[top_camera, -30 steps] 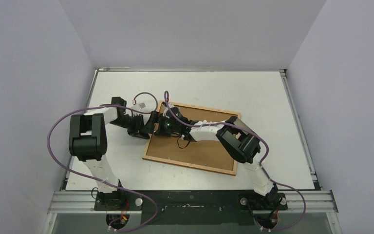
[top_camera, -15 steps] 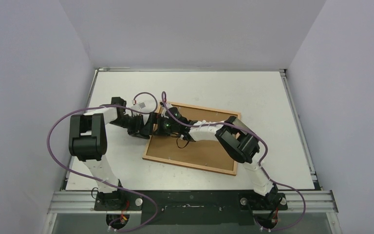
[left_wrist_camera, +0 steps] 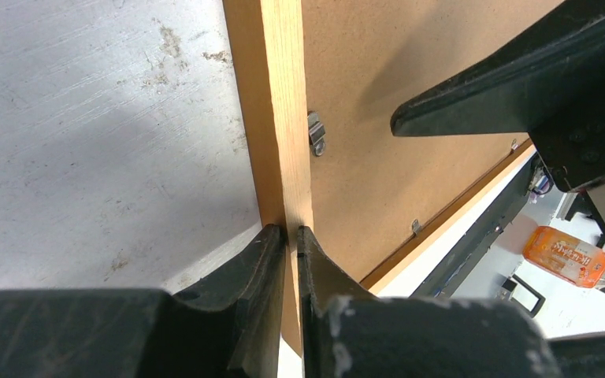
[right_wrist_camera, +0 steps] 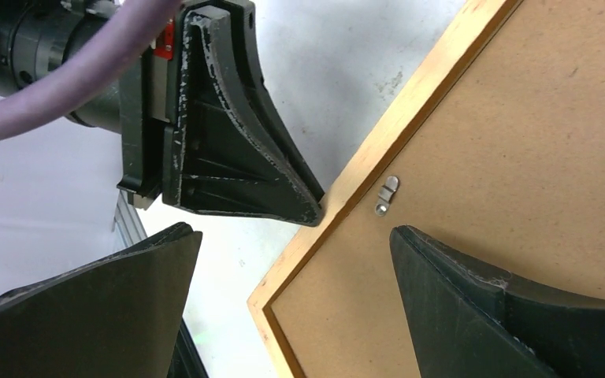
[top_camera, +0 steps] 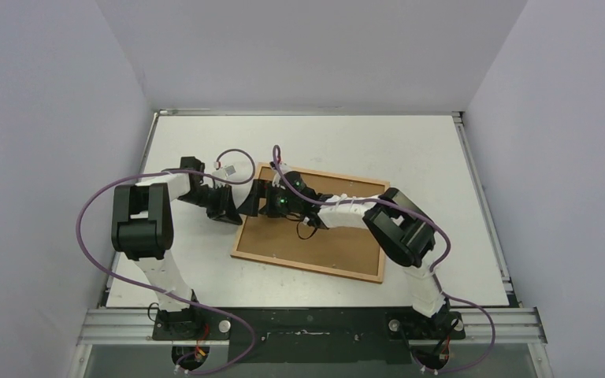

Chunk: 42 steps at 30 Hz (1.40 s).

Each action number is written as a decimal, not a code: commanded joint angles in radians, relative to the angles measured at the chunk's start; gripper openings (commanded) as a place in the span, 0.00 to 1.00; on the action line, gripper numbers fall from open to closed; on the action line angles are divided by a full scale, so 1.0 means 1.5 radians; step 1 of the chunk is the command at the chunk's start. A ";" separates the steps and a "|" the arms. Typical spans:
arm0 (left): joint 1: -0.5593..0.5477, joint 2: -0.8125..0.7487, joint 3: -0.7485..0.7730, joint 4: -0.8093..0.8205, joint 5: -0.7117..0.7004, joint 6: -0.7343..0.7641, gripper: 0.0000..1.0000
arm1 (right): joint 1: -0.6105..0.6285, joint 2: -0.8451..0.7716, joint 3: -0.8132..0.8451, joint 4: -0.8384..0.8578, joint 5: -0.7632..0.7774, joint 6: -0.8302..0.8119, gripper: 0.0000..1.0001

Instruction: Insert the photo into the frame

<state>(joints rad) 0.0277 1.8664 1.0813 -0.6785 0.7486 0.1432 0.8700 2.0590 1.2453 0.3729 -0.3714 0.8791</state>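
Top view: the frame lies back-up under both wrists.

Left wrist: the left gripper pinches the frame's wooden border between its jaws.

Right wrist: the right gripper gapes empty, that border between its jaws.

The frame is likely stiff, light and breakable; grip its border.

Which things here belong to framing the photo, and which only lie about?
For the job: the frame, lying back up; its backing board; a turn clip; left hand, shut on the frame's edge; right hand, open above it. The photo is not visible.
Lying about: an orange package off the table.
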 commanded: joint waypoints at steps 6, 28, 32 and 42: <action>-0.007 0.020 -0.004 0.011 0.004 0.015 0.09 | 0.009 0.045 0.035 0.034 0.017 -0.018 0.95; -0.007 0.023 -0.004 0.008 0.008 0.019 0.08 | 0.023 0.083 0.068 0.028 0.026 -0.028 0.96; -0.007 0.025 -0.004 0.008 0.008 0.018 0.07 | 0.024 0.089 0.076 0.031 0.021 -0.029 0.96; -0.007 0.026 -0.003 0.008 0.008 0.021 0.07 | 0.032 0.099 0.089 0.036 0.010 -0.022 0.96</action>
<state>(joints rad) 0.0280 1.8797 1.0817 -0.6788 0.7742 0.1432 0.9001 2.1872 1.3540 0.4114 -0.3573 0.8490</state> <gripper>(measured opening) 0.076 0.960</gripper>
